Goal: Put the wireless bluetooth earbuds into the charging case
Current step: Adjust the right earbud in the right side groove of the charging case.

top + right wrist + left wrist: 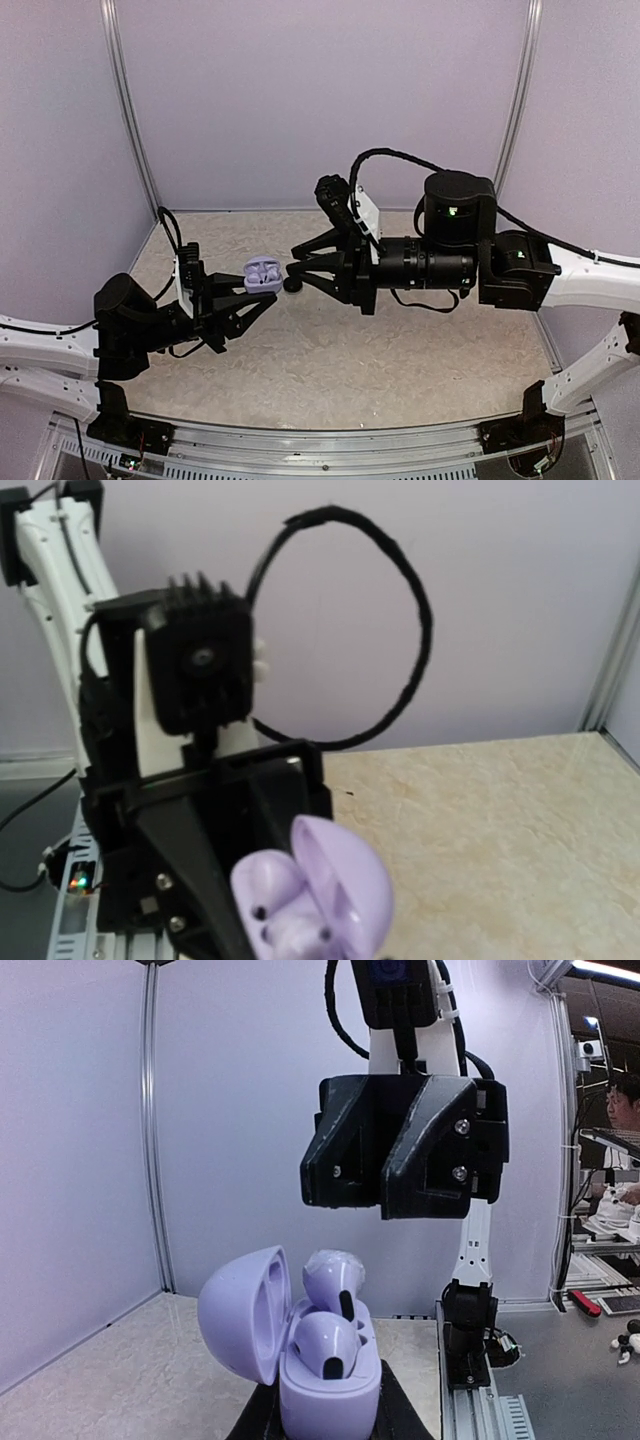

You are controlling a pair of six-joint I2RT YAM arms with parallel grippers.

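Note:
The charging case (262, 275) is a pale-lavender puck with its lid swung open to the back, held above the table. My left gripper (262, 292) is shut on its base, black fingers (258, 1422) on both sides. Both earbuds sit in the case: the front one (325, 1345) is low in its hollow, the back one (335, 1280) stands higher. My right gripper (291, 262) hangs just right of the case, apart from it, with its fingers slightly apart and empty (400, 1145). The right wrist view shows the case (310, 900) close below, but not its own fingers.
A small black round disc (292, 285) lies on the beige tabletop (400, 360) under the right gripper's tips. Metal frame posts (128, 120) stand at the back corners. A rail (330, 455) runs along the near edge. A workbench with clutter (600, 1305) lies beyond the table.

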